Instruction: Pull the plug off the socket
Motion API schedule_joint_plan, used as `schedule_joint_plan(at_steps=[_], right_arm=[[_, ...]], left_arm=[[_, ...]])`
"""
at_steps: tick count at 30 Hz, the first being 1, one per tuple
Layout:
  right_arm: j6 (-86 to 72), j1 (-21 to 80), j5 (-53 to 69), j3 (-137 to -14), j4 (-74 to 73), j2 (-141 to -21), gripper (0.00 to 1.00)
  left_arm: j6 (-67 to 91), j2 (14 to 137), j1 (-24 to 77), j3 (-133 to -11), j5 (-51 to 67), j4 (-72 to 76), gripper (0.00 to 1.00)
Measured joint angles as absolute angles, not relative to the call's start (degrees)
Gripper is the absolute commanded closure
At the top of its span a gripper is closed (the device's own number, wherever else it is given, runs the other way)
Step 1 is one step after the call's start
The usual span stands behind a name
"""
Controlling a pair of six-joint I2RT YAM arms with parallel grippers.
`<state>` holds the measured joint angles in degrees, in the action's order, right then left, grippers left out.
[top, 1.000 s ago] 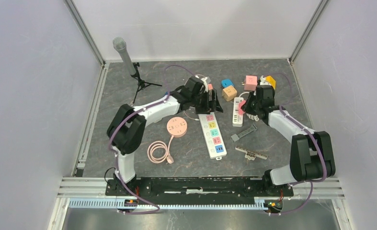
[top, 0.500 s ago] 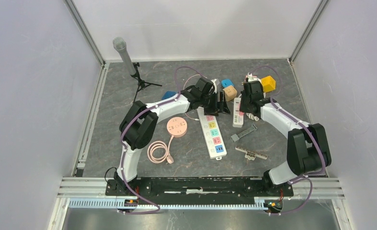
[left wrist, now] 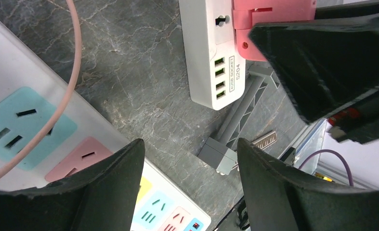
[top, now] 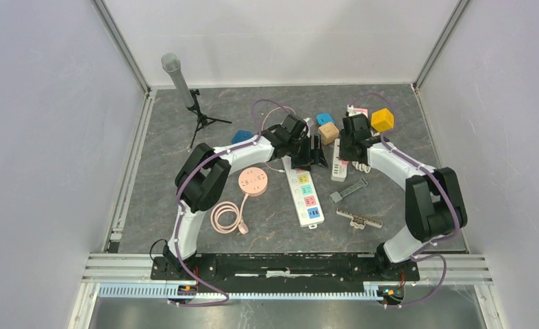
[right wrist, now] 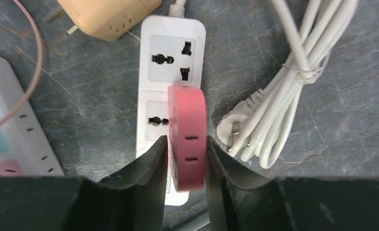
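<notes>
A pink plug sits over the second socket of a white power strip. My right gripper is partly open around the plug, one finger on each side. I cannot tell whether its pins are still seated. In the top view the right gripper is over the strip and hides the plug. My left gripper is open and empty, over bare table between the white strip and a multicoloured power strip. The plug shows at that view's top edge.
A coiled white cable lies right of the strip and a tan adapter beyond it. A grey bracket, a comb-like part, a pink round hub, yellow and blue cubes and a microphone stand lie around.
My right gripper has barely moved. My left gripper has moved right, closer to the white strip.
</notes>
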<state>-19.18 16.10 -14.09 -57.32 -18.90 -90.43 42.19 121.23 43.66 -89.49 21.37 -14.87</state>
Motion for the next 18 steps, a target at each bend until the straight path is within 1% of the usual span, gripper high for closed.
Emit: schedule_joint_plan(at_steps=[3,4,8,9,11,14,18], right_arm=[[-18.9,16.1,-13.0,-57.4,-19.6,-93.4,0.61],[-19.0,16.1,-12.6,-57.6,-20.2,-94.5,0.64],[-18.9,16.1,-11.8,-59.7,-21.3,-95.9,0.83],[-19.1,16.2,-11.8,-59.7,-21.6,-95.9,0.87],[-19.0,16.5,-11.6,-59.8,-22.0,-95.9,0.91],[-19.0,17.1,-11.6,-59.8,-22.3,-95.9,0.93],[-19.2,19.0,-11.2,-59.3,-23.4,-94.9,0.93]], left_arm=[[42.4,121.5,43.7,-89.5,21.5,-14.9,0.23],[42.4,121.6,43.8,-89.5,21.6,-14.9,0.23],[42.4,121.9,43.9,-90.0,21.6,-14.9,0.23],[42.4,122.0,44.0,-90.1,21.6,-14.9,0.23],[42.4,122.1,44.0,-90.3,21.6,-14.9,0.23],[42.4,122.5,44.1,-90.8,21.6,-15.0,0.24],[42.4,123.6,44.2,-92.5,22.5,-14.9,0.27]])
